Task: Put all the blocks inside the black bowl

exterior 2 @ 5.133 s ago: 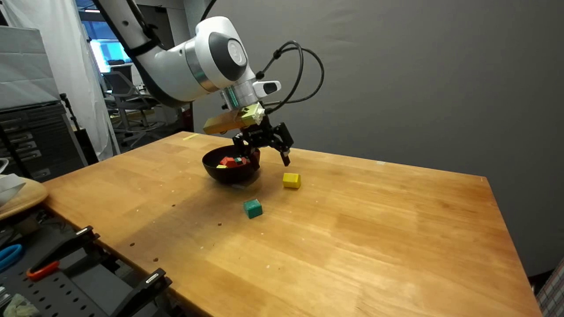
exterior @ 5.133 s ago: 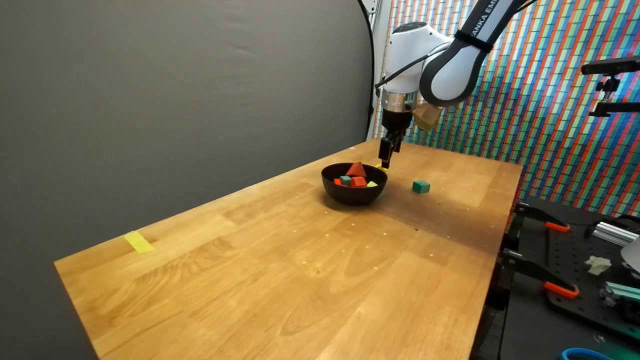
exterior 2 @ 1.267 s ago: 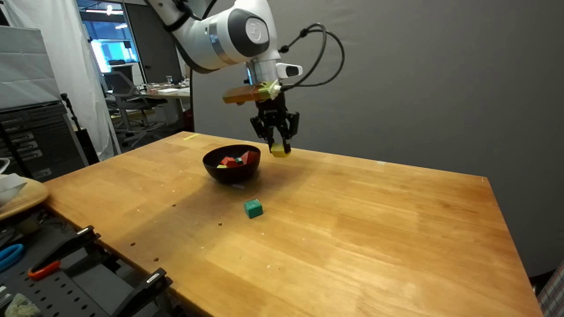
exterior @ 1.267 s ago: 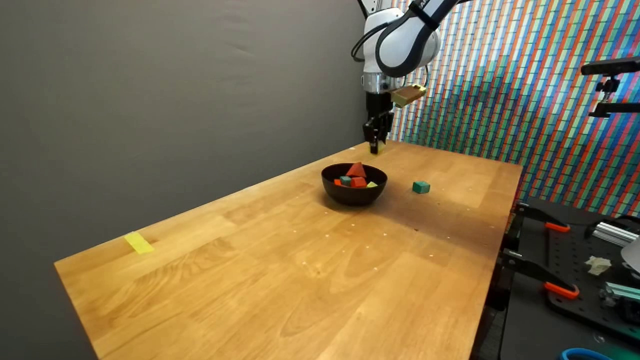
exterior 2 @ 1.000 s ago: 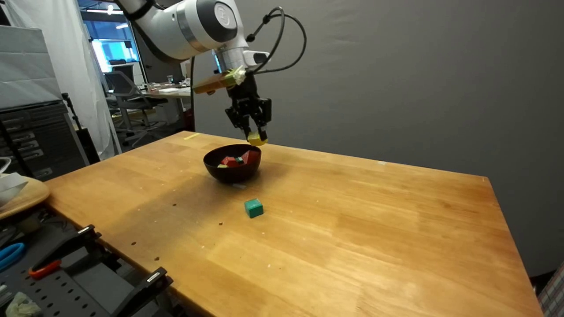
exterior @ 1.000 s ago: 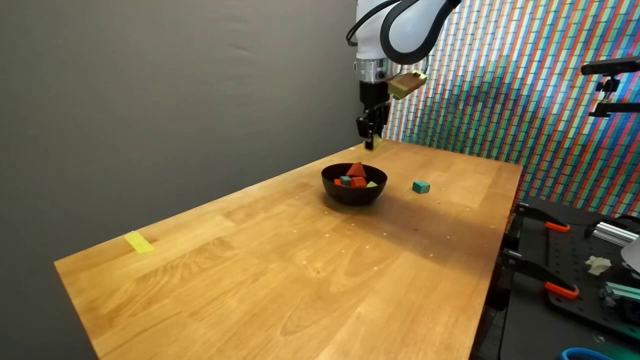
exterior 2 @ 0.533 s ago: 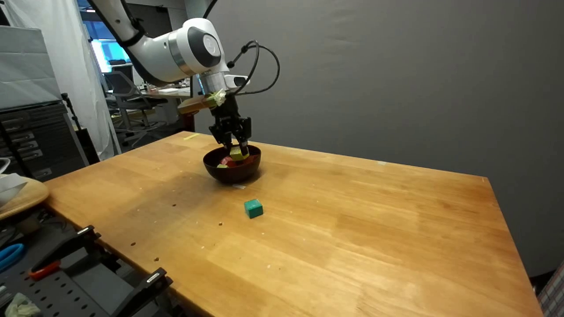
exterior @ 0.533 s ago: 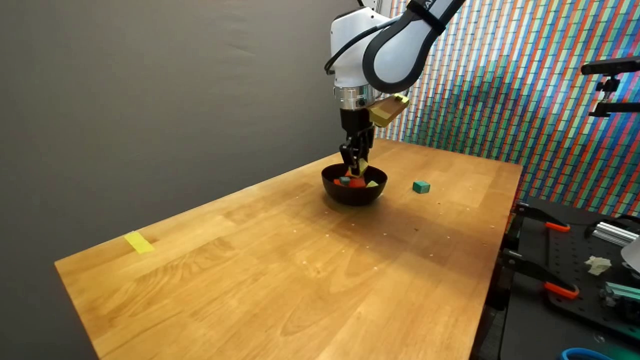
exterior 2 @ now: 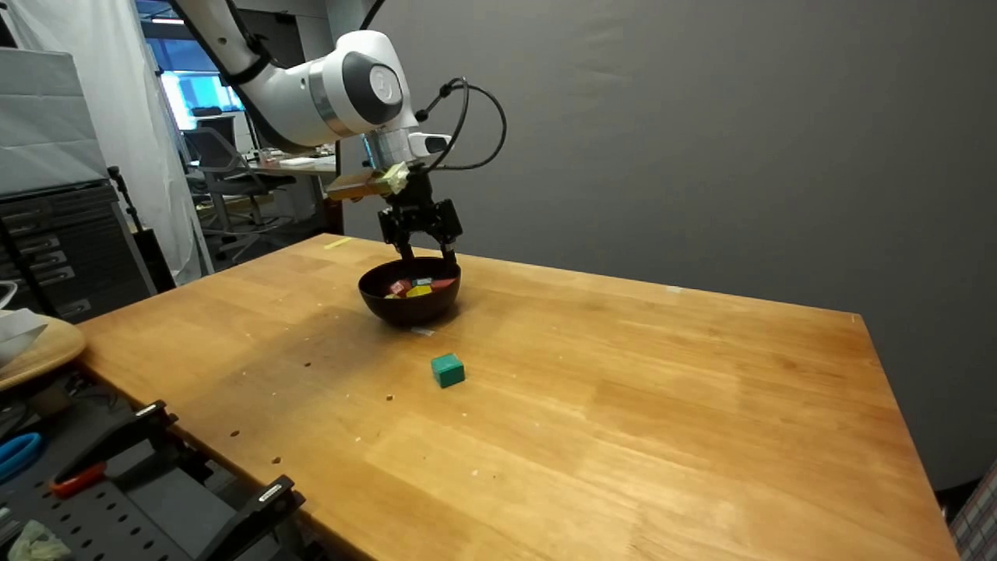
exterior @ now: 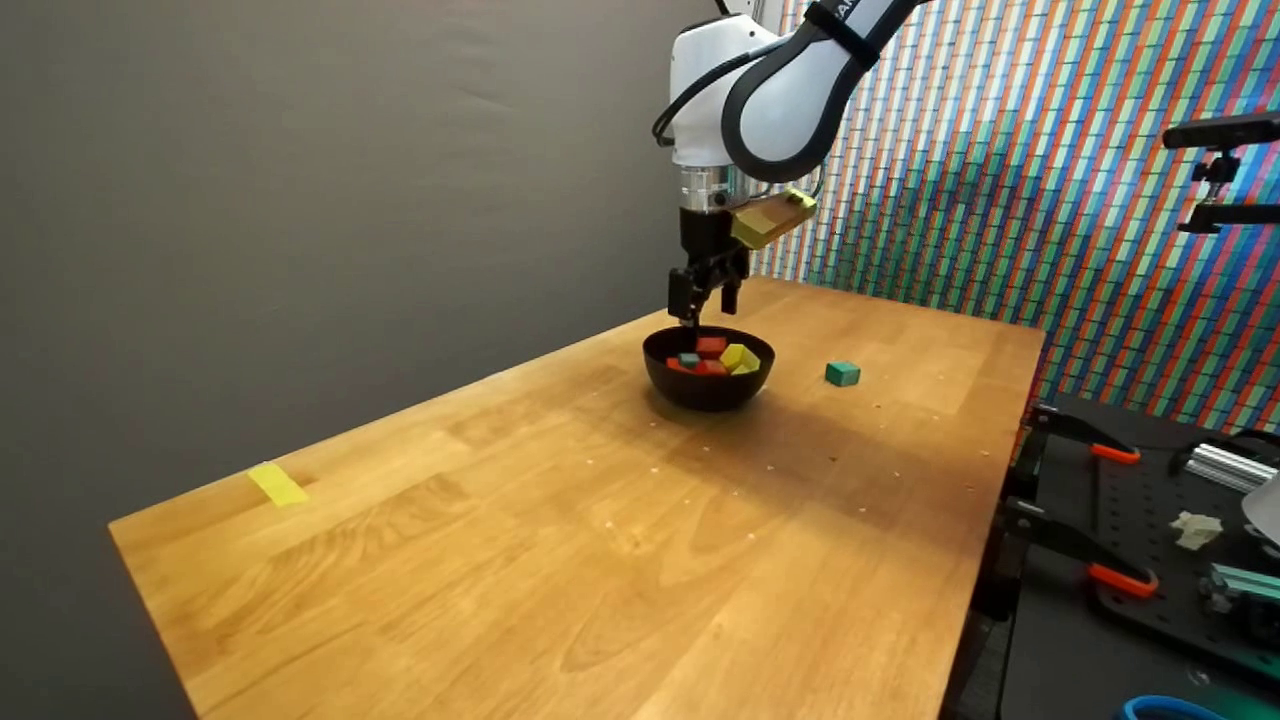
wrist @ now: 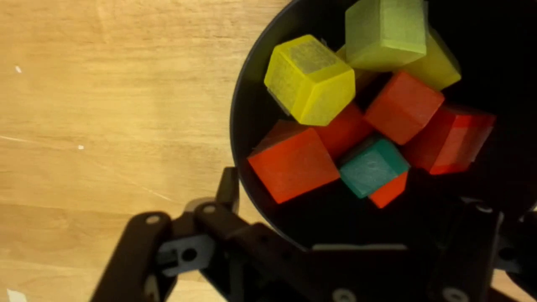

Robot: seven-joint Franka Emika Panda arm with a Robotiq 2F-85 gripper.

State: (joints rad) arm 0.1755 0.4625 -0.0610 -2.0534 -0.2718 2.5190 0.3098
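The black bowl (exterior: 708,393) stands on the table and holds several red, yellow and green blocks. A bright yellow block (wrist: 310,79) lies loose in it, by the wall, with a red block (wrist: 295,165) and a small green block (wrist: 373,167) close by. My gripper (exterior 2: 428,254) is above the bowl with its fingers spread wide and nothing between them. In the wrist view, one finger (wrist: 228,184) shows just outside the rim, while the opposite one is lost in dark. Outside the bowl, a green block (exterior 2: 448,370) sits on the tabletop, visible in both exterior views.
A flat yellow strip (exterior: 278,484) is stuck near the table's far edge. Along one table side are black clamps with orange ends (exterior: 1125,580) over a dark perforated board (exterior 2: 101,506). A round wooden board (exterior 2: 39,351) is at the table's corner.
My gripper carried the yellow block over to the bowl, lowered, opened and let it drop inside, then rose slightly. The pointed red block in the bowl has tipped lower. The green block outside stayed put.
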